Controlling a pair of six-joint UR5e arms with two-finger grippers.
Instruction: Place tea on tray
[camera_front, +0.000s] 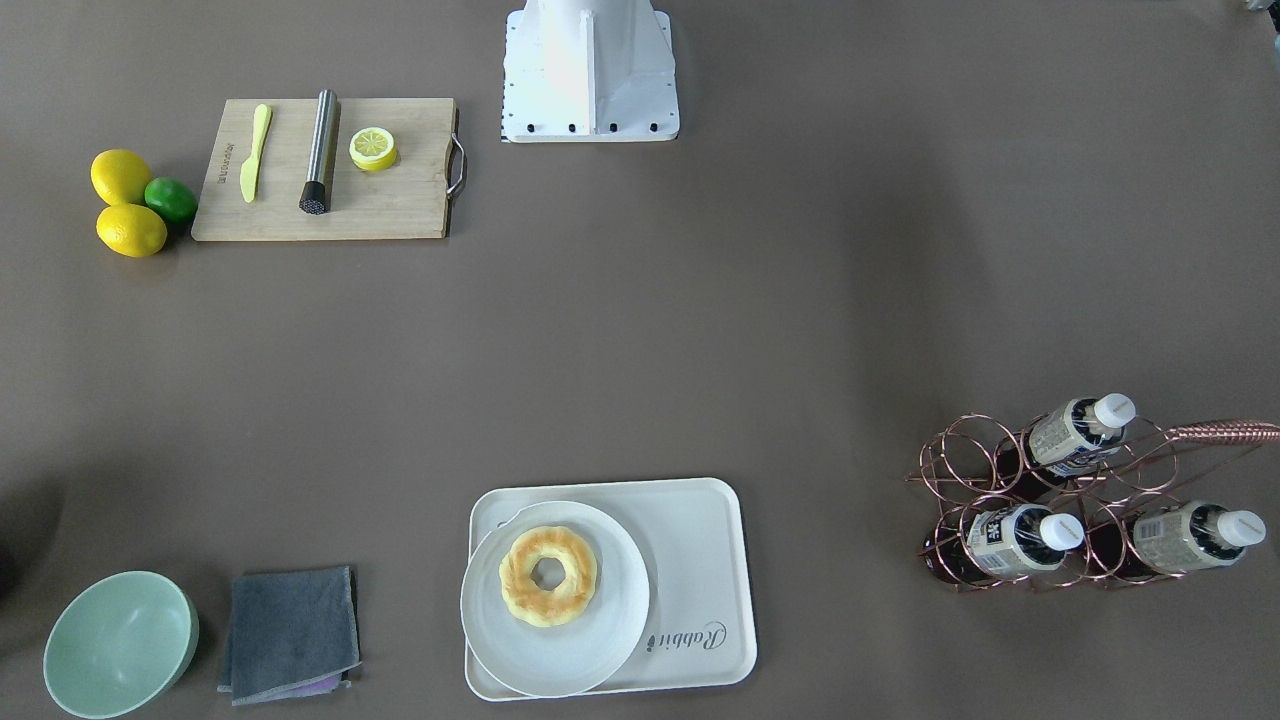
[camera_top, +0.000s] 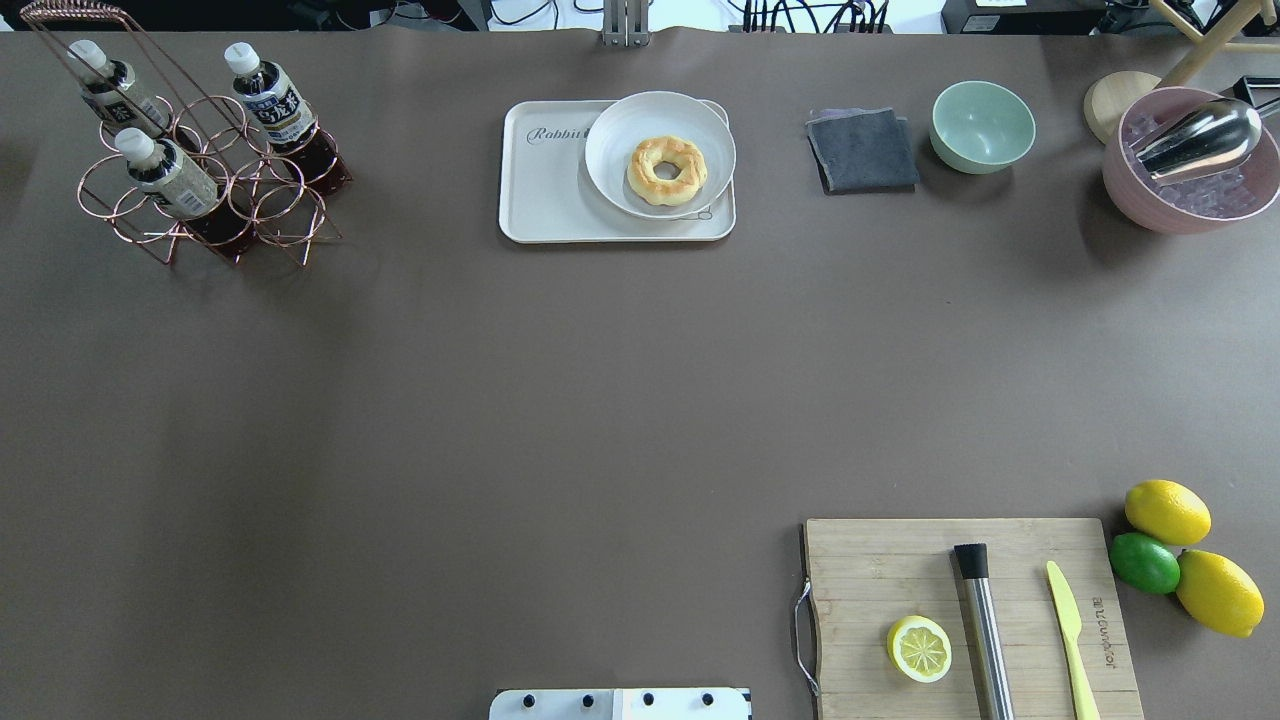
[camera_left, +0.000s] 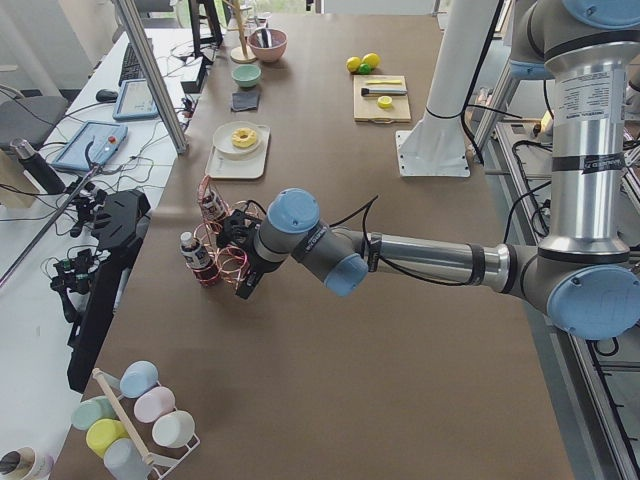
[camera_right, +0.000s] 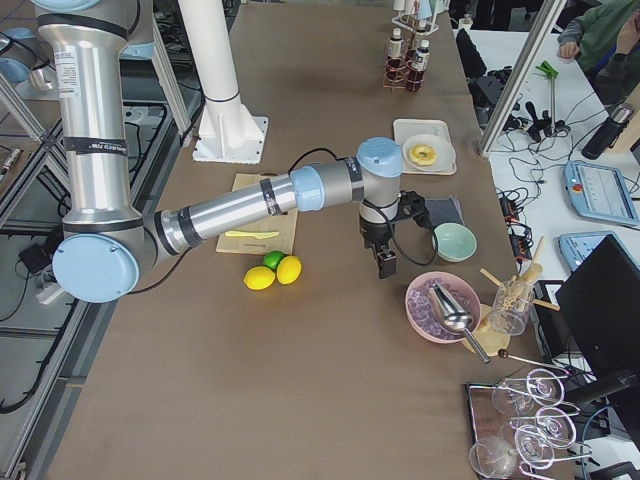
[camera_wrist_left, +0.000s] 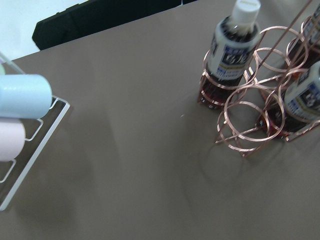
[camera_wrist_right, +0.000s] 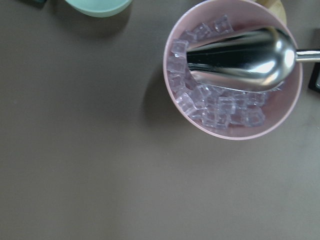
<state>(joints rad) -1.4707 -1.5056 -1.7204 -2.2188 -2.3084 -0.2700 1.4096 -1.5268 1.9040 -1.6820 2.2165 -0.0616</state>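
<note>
No small clear dark-tea bottle (camera_top: 275, 105) is set on the cream rectangular tray (camera_top: 545, 190) yet; the state of the left end effector (camera_left: 245, 285) and right end effector (camera_right: 386, 265) cannot be told.

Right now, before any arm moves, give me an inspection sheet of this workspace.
Surface: brown table, no spill seen.
Job's things: three tea bottles standing in the copper rack; tray holds a plate with a doughnut, script end bare.
Clutter: cutting board with lemon half, muddler, knife; lemons, lime; cloth; green bowl; ice bowl with scoop.
Grippers: left gripper beside the rack; right gripper near the ice bowl; open or shut, cannot tell.
Cables: cables beyond the far edge.
Surroundings: person at the side bench.
</note>
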